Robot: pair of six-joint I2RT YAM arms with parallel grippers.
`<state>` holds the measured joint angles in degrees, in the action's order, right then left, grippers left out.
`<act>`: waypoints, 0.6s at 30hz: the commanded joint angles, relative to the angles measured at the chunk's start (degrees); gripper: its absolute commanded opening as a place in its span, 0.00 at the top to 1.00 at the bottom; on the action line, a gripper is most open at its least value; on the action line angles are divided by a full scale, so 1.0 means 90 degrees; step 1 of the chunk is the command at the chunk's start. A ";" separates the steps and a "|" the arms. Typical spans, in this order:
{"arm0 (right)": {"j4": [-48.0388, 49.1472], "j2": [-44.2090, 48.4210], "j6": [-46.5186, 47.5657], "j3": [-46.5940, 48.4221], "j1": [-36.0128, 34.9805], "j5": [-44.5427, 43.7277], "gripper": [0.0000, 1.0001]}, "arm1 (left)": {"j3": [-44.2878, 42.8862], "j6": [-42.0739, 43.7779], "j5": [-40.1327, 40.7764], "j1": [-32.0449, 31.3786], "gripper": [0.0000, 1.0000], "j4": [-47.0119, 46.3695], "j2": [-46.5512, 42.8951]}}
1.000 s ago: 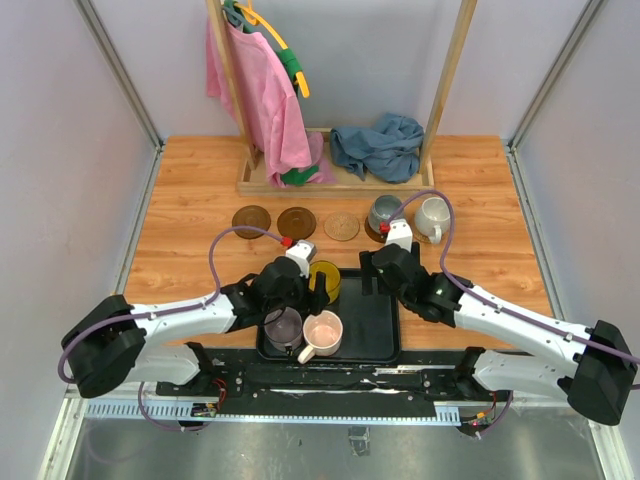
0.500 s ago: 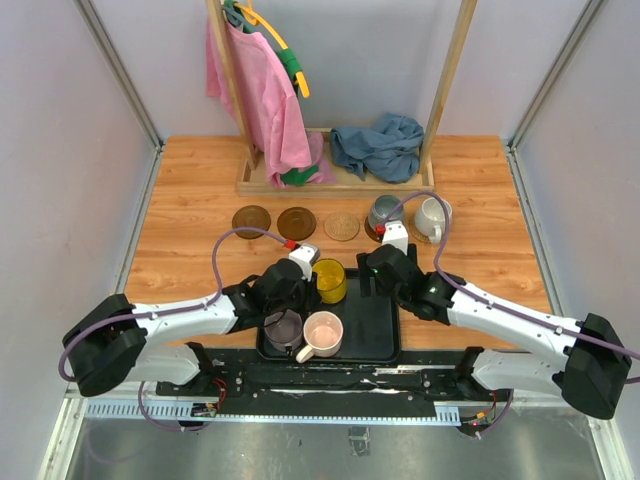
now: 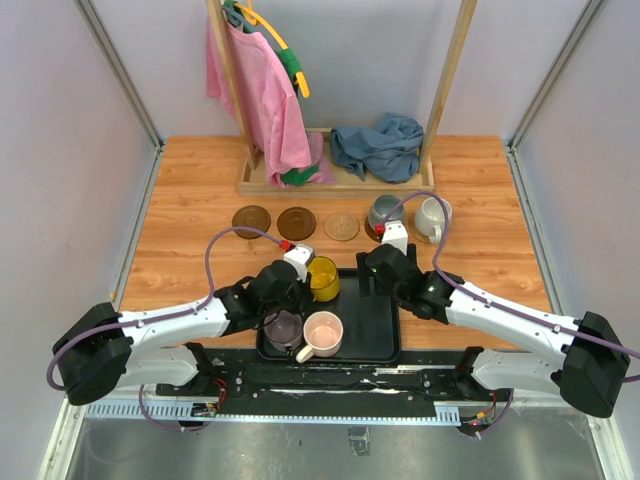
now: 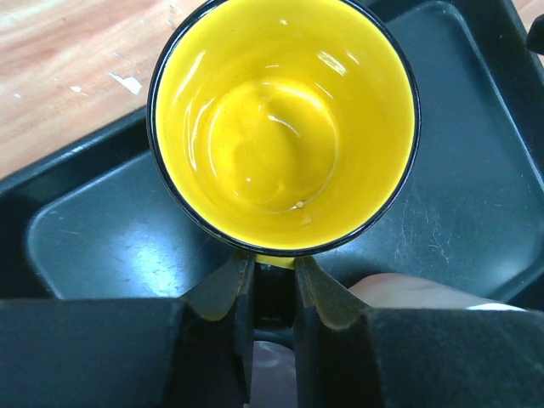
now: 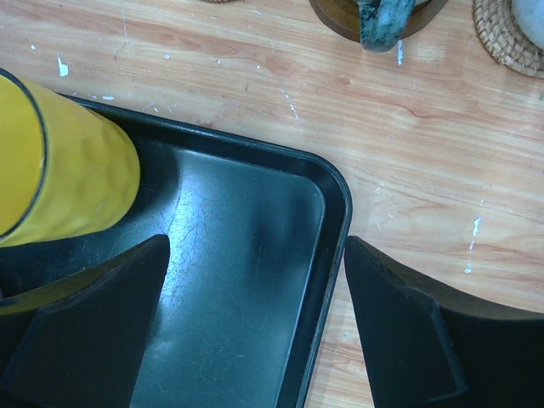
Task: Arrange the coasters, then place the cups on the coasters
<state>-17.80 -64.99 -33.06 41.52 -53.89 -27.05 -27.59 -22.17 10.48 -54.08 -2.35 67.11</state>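
While the left tool (image 4: 274,280) grips the yellow cup (image 4: 280,127), the right tool (image 5: 255,255) gapes; two of five coasters (image 3: 251,219) bear cups (image 3: 383,212).

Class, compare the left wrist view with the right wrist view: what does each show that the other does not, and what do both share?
Only the left wrist view: the inside of the yellow cup, the left gripper shut on its handle, and a sliver of the pale pink cup.
Only the right wrist view: the open right gripper, the yellow cup's outer wall, the grey cup on a dark brown coaster, and part of a woven tan coaster.
Both: the yellow cup, the black tray and the wooden table.
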 commanded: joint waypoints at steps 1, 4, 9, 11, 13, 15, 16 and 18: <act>-0.0076 0.0116 -0.0171 0.0085 -0.0077 -0.0270 0.15 | -0.0400 0.0412 0.0678 0.0004 1.00 -0.0342 -0.0489; -0.0121 0.0124 -0.0224 0.0062 -0.0077 -0.0332 0.15 | -0.0787 0.0606 0.1050 0.0004 0.99 -0.0354 -0.0394; -0.0378 0.0201 -0.0406 0.0052 -0.0082 -0.0607 0.15 | -0.1662 0.0593 0.1917 0.0004 0.99 -0.0209 0.0339; -0.0559 0.0282 -0.0511 0.0061 -0.0077 -0.0799 0.15 | -0.2236 0.0540 0.2256 0.0004 0.99 0.0021 0.0820; -0.0752 0.0366 -0.0616 0.0060 -0.0084 -0.1011 0.15 | -0.2748 0.0503 0.2577 0.0004 0.99 0.0256 0.1360; -0.0916 0.0479 -0.0677 0.0051 -0.0078 -0.1181 0.15 | -0.3226 0.0424 0.2922 0.0005 0.99 0.0496 0.1886; -0.1011 0.0544 -0.0698 0.0045 -0.0077 -0.1255 0.15 | -0.3468 0.0400 0.3089 0.0004 0.99 0.0635 0.2137; -0.1145 0.0700 -0.0710 0.0018 -0.0077 -0.1350 0.15 | -0.3945 0.0295 0.3366 0.0014 0.99 0.0956 0.2626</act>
<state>-23.38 -61.47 -37.21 41.52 -53.89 -33.95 -55.99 -18.26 31.29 -54.08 3.22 84.88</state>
